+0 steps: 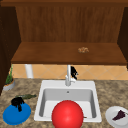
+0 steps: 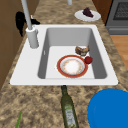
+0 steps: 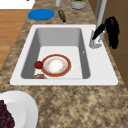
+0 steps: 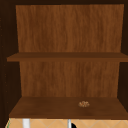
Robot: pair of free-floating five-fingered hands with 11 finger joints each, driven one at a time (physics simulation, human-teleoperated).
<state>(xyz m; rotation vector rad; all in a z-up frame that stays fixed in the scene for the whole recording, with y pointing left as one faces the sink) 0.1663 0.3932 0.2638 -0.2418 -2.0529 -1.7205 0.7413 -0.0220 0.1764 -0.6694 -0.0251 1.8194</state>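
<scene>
At a white kitchen sink [image 1: 40, 105] set in a speckled stone counter, the robot's right hand [image 1: 73, 72] hangs just behind the faucet [image 1: 68, 75], its fingers pointing downward and loosely extended, grasping nothing; the right side view places this hand [image 3: 112, 31] just beside the faucet and against the wooden wall panel, and the left side view shows it [image 2: 20, 21] behind the faucet's upright pipe [image 2: 27, 15]. The left hand [image 1: 17, 102] hovers over the blue plate [image 1: 16, 114] on the counter left of the basin, not touching it. A dark green bottle [image 1: 26, 96] lies on its side just behind the blue plate, between it and the sink; the left side view shows the bottle [image 2: 68, 110] lying beside the blue plate [image 2: 110, 107]. In the basin rests a red-rimmed plate [image 2: 72, 66] with a small red fruit [image 2: 88, 60] touching its edge and a brown piece of food [image 2: 82, 50] just beside both. A large red ball-like shape [image 1: 67, 115] covers the front of the basin in the front view. A white plate [image 1: 111, 117] carrying a dark purple piece of food [image 1: 119, 115] stands on the counter to the right. A small brown item [image 4: 84, 104] lies on the lower cabinet shelf [image 4: 50, 108] above.
</scene>
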